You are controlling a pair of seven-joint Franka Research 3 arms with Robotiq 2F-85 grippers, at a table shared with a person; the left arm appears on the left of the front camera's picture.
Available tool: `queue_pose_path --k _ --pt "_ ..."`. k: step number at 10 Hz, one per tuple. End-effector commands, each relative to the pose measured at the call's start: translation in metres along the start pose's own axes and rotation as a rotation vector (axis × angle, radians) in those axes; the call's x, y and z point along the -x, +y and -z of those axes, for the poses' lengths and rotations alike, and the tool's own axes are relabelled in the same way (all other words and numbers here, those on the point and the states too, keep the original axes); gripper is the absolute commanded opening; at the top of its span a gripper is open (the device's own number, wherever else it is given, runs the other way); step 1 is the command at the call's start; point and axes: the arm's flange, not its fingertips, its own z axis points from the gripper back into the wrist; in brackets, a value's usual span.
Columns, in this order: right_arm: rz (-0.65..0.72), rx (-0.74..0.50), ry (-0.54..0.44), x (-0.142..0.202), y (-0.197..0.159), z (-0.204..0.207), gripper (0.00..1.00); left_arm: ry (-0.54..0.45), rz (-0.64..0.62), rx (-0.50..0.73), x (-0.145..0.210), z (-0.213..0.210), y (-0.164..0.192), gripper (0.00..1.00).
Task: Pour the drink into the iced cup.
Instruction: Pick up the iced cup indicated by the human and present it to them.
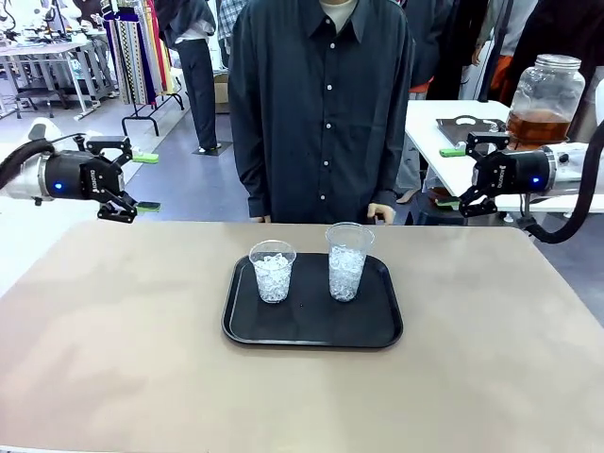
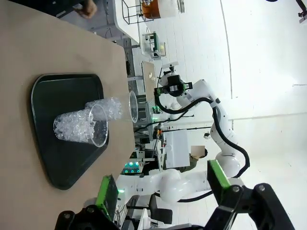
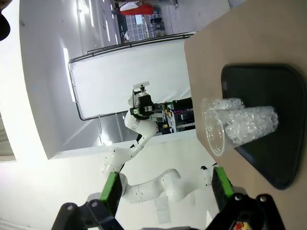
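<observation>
Cups of ice stand on the black tray [image 1: 311, 332] in your front view, a shorter cup [image 1: 273, 272] left of a taller cup [image 1: 346, 262]. The drink [image 1: 538, 125] sits in a jar [image 1: 547, 80] on the white table behind your right hand [image 1: 449, 176]. That hand and your left hand [image 1: 146, 181] hover spread and empty over the worktop's [image 1: 113, 359] far corners.

Left wrist view: your left hand [image 2: 163, 184] is spread wide, with the shorter cup [image 2: 76, 127] nearer.

Right wrist view: your right hand [image 3: 166, 188] is spread too, with the taller cup [image 3: 249, 123] nearer.

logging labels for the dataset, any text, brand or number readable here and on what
No text here can be read.
Left gripper: small pale mark on its body, too blurred to read.
Short cup, tall cup, tray: no print.
Jar: no label seen.
</observation>
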Motion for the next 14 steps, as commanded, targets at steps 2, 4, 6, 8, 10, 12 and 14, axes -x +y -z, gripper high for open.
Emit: queue_pose_path --k 2,4,6,8,10,12,14 --pt "0.001 -0.002 0.0 0.0001 0.0002 -0.0009 1.0 0.003 0.0 0.005 0.0002 -0.0003 -0.0008 1.0" --pt "0.001 -0.002 0.0 0.0001 0.0002 -0.0009 1.0 0.003 0.0 0.005 0.0002 -0.0003 -0.0008 1.0" --pt "0.001 -0.002 0.0 0.0001 0.0002 -0.0009 1.0 0.003 0.0 0.005 0.0002 -0.0003 -0.0008 1.0" --pt "0.001 -0.002 0.0 0.0001 0.0002 -0.0009 1.0 0.003 0.0 0.005 0.0002 -0.0003 -0.0008 1.0" --pt "0.001 -0.002 0.0 0.0001 0.0002 -0.0009 1.0 0.003 0.0 0.005 0.0002 -0.0003 -0.0008 1.0" --pt "0.001 -0.002 0.0 0.0001 0.0002 -0.0009 1.0 0.003 0.0 0.005 0.0002 -0.0003 -0.0008 1.0" --pt "0.001 -0.002 0.0 0.0001 0.0002 -0.0009 1.0 0.003 0.0 0.005 0.0002 -0.0003 -0.0008 1.0"
